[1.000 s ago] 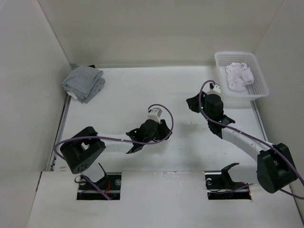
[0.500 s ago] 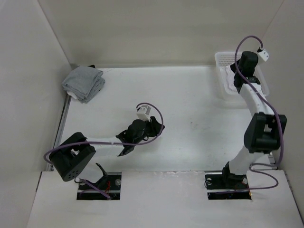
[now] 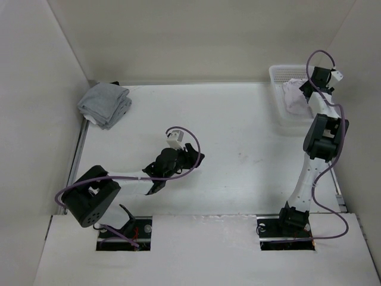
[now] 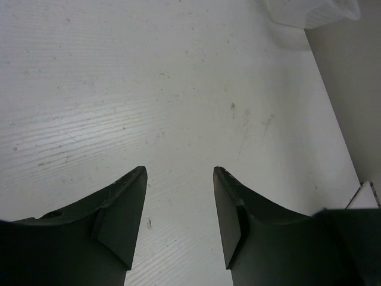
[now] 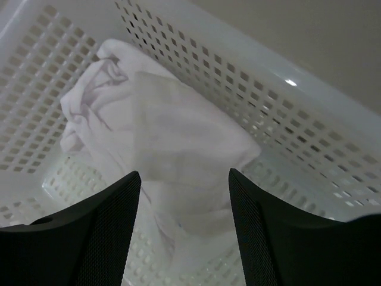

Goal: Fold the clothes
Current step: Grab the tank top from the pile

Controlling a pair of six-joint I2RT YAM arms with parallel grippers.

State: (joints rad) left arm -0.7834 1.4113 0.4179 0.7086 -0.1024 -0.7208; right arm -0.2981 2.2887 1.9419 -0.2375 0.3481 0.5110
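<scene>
Though white — tbl [image 3: 238, 119] w/ specks [image 4: 233, 106], walls [image 3: 196, 36] plain

The white garment [image 5: 161, 125] lies crumpled in a loose heap inside a perforated white plastic basket [image 5: 196, 36], at the upper right of the top view. It is plain, thin and soft, creased with shadowed folds and bunched highest at one end. It rests on the basket floor, unfolded.

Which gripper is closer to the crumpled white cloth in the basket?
The right gripper: it hangs open just above the crumpled white cloth garment in the white plastic basket. The left gripper is far away, open over the white table.
</scene>
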